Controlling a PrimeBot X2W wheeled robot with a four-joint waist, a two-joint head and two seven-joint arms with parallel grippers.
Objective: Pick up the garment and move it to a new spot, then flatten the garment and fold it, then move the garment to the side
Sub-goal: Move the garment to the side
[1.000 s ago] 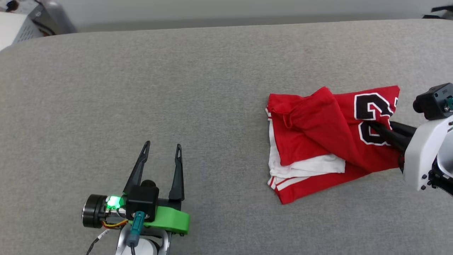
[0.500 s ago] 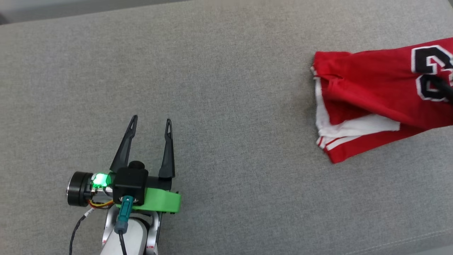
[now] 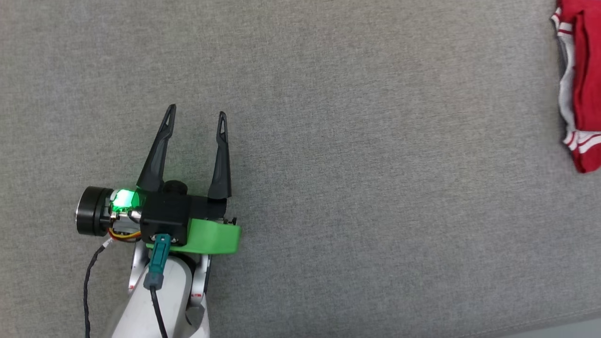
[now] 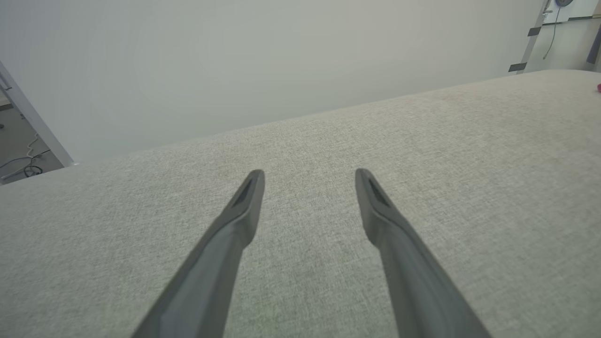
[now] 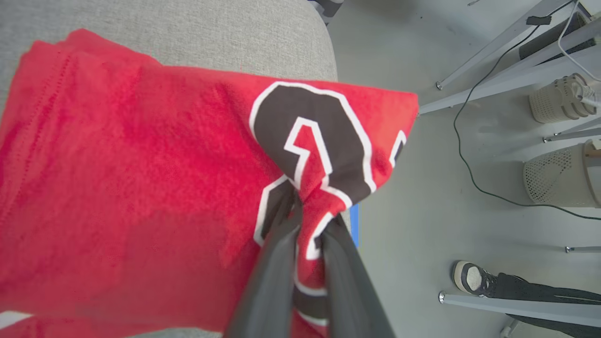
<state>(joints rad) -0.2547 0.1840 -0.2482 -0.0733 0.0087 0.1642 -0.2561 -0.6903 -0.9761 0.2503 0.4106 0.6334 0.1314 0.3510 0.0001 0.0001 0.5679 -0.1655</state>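
Note:
The garment (image 3: 584, 89) is a red shirt with white and striped trim, cut off by the right edge of the head view on the grey padded table (image 3: 357, 141). In the right wrist view the garment (image 5: 141, 164) hangs bunched, its black white-outlined number pinched between my right gripper's (image 5: 310, 206) two dark fingers, and its end reaches past the table's corner over the floor. My left gripper (image 3: 196, 115) stands open above bare cloth at the lower left, far from the garment. In the left wrist view my left gripper (image 4: 310, 180) has nothing between its fingers.
The table's rounded corner (image 5: 300, 42) ends near the garment; beyond it lies grey floor with metal stand legs (image 5: 493, 70), a black cable (image 5: 469, 155), white mesh bins (image 5: 556, 176) and a person's shoe (image 5: 469, 277). A pale wall (image 4: 235, 61) rises behind the table.
The garment has been carried to the right, from spread mid-right on the table to its right end. The head camera has also shifted, so the left gripper sits higher in view.

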